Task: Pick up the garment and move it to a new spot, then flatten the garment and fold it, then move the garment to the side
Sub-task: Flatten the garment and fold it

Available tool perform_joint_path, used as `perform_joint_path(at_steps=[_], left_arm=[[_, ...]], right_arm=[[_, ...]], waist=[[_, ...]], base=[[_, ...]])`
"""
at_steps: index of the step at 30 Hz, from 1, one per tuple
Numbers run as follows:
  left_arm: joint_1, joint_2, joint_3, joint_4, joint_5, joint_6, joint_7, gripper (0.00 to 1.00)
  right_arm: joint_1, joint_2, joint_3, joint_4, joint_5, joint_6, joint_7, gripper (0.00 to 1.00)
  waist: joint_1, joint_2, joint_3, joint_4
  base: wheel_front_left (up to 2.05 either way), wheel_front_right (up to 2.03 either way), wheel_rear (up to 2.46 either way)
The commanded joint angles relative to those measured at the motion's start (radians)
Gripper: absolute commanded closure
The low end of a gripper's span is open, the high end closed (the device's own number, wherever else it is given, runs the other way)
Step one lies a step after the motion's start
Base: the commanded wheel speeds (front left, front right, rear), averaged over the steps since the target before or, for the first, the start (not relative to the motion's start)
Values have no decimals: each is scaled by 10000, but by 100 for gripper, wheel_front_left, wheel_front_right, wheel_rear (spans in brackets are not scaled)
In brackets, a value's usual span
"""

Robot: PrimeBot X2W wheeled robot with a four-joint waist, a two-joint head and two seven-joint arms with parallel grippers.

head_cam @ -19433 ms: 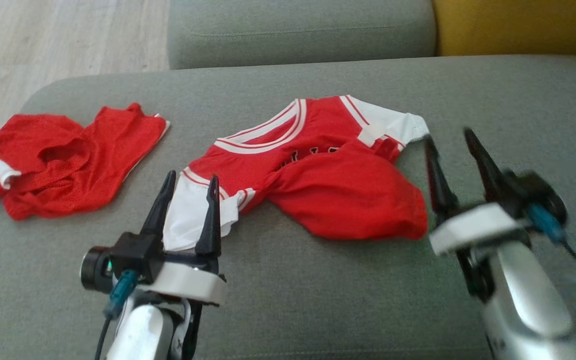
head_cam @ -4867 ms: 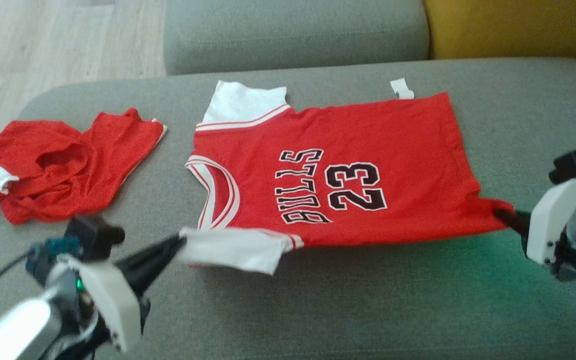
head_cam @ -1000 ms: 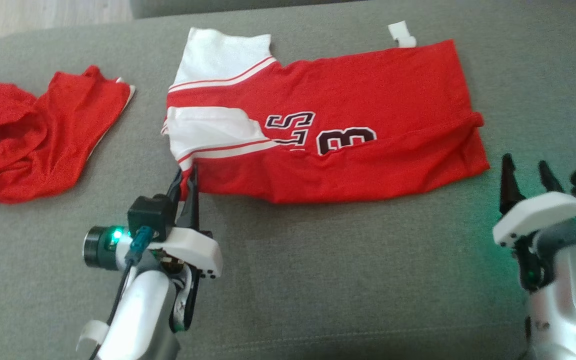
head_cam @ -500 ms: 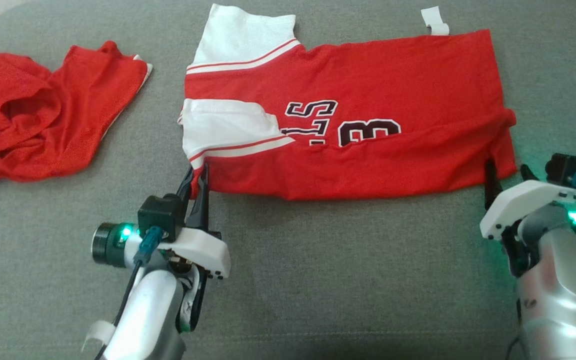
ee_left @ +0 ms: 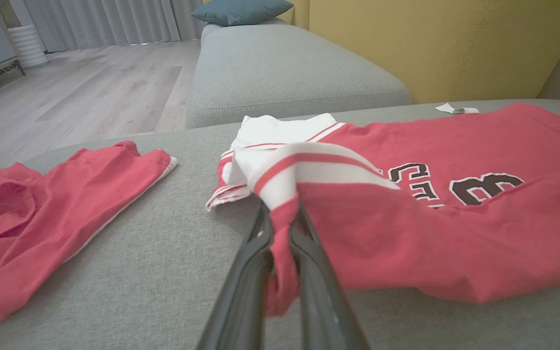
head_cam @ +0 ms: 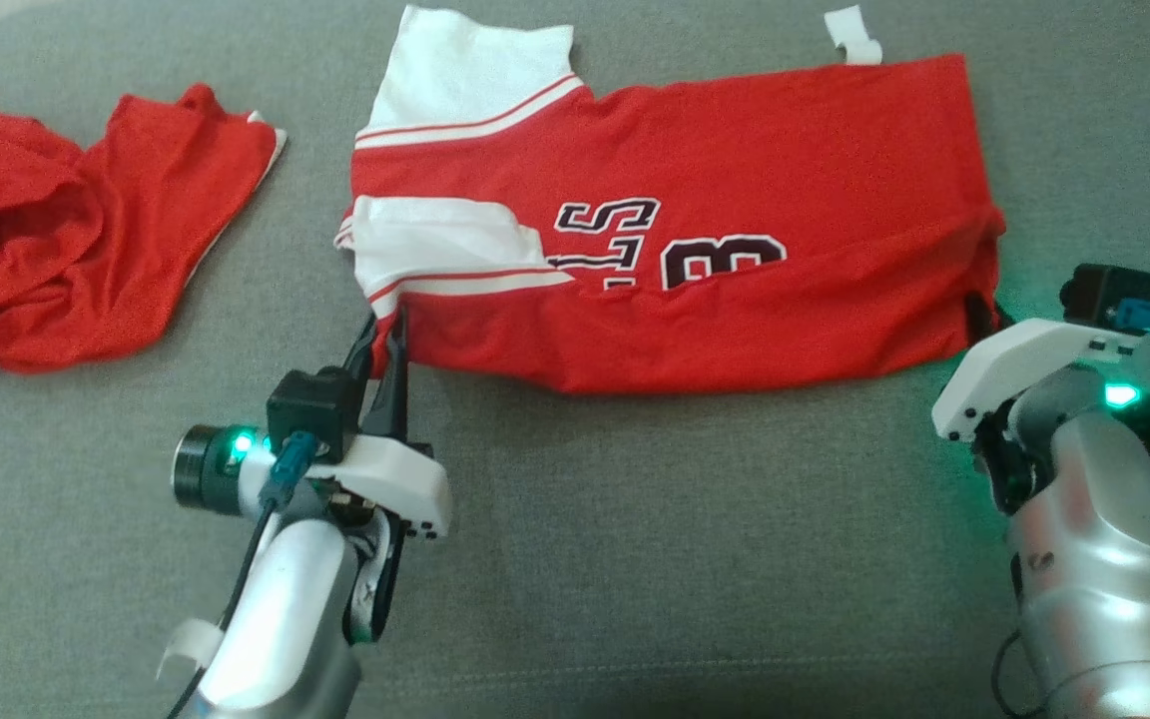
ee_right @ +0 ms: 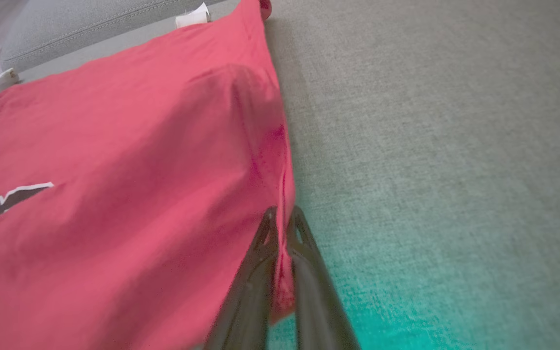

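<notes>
Jersey lies mid-sofa, closer to the far edge, with its long axis running left-right, parallel to the sofa's near edge. Neck end is at my left and the hem at my right. The near long strip is already turned over onto the front, covering the lower half of the lettering, and one white sleeve is folded in on top.

My left hand is at the near-left corner, fingers together and clamped on a bunch of red cloth just under that sleeve. The left wrist view shows cloth pinched between the fingers. My right hand is at the near-right corner, fingers closed on the hem edge; in the right wrist view the red edge runs down between them. In the head view its fingers are mostly hidden behind the wrist.

The key relation is that both hands sit on the same near long edge, one at each end. The rest of the jersey lies straight ahead of both, toward the far edge, so neither arm is nearer.

My guess at the step is a second lengthwise fold. That means lifting this near edge and carrying it away from me across the short axis. Both hands should travel level and keep their spread, or the edge sags in the middle.

The risk is the loose sleeve sliding out on the left side.

A red pile sits well apart by the left edge, out of the fold path. A small white tag lies just beyond the far-right corner of the jersey.
</notes>
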Motion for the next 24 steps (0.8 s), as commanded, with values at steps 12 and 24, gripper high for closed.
perform_joint_path(at_steps=[12, 24], left_arm=[[653, 741, 614, -32, -380, 73, -67, 100], [2388, 1244, 460, -1582, -512, 313, 709, 100]], right_arm=[[1189, -809, 1137, -797, 2072, 39, 770, 100], [3586, -1244, 1482, -3532, 3478, 39, 2551, 100]], waist=[[0, 0, -1446, -334], [0, 0, -2240, -468]], base=[[0, 0, 0], [0, 0, 0]])
